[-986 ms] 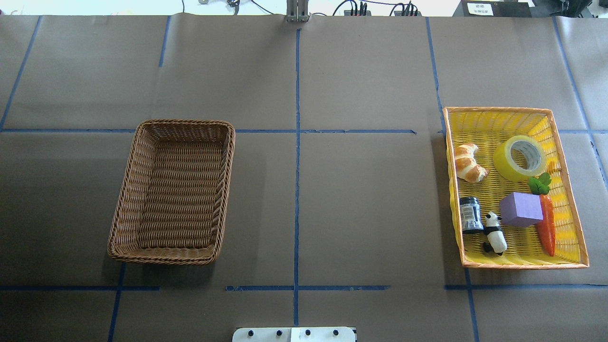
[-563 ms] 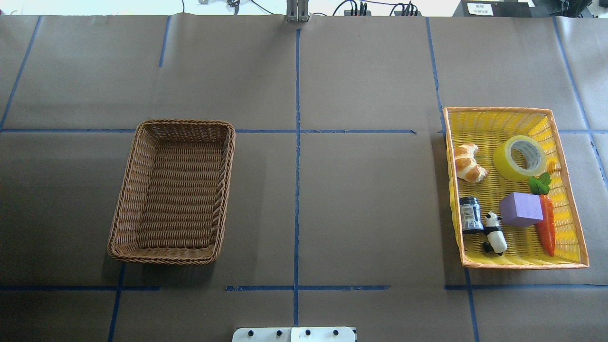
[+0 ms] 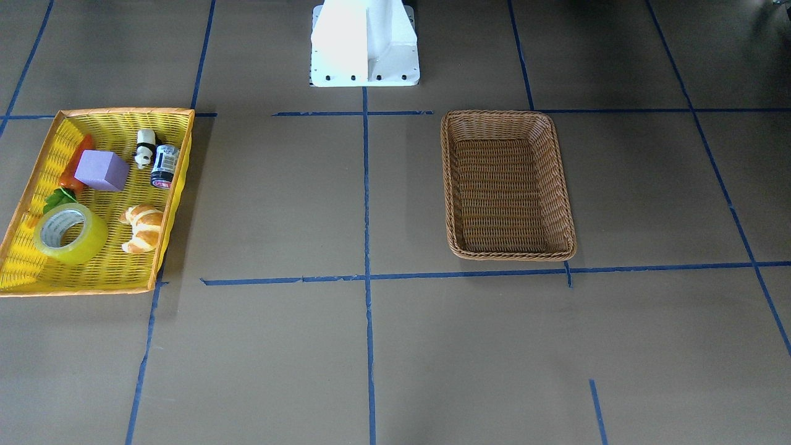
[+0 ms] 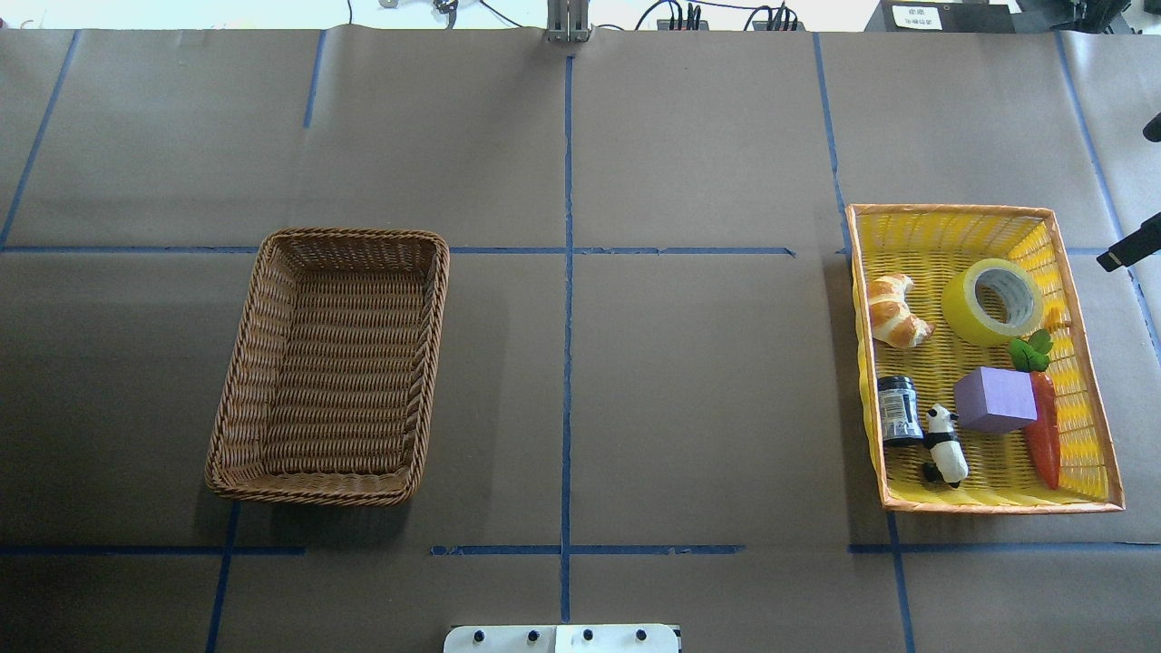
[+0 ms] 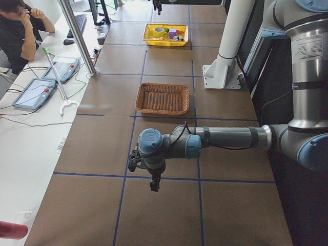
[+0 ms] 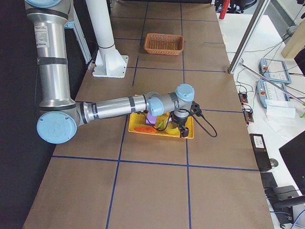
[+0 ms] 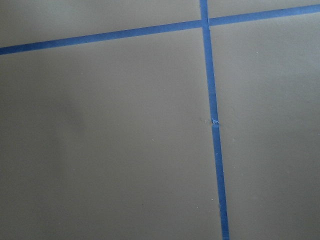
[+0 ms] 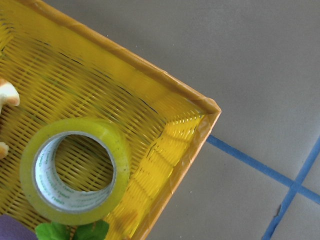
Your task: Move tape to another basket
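Note:
The tape, a yellow-green roll with a pale core, lies flat in the far right part of the yellow basket. It also shows in the front view and fills the lower left of the right wrist view. The brown wicker basket stands empty on the left half of the table. My right gripper hangs over the yellow basket's outer far corner, beside the tape; a dark part of it shows at the overhead view's right edge. It is open. My left gripper hangs over bare table far from both baskets; I cannot tell its state.
The yellow basket also holds a croissant, a purple block, a carrot, a panda figure and a dark jar. The white robot base stands at the table's near middle. An operator sits beyond the far edge.
A dark part of the right arm has come into the overhead view at its right edge, near the yellow basket's far corner. The tape and both baskets have not moved.

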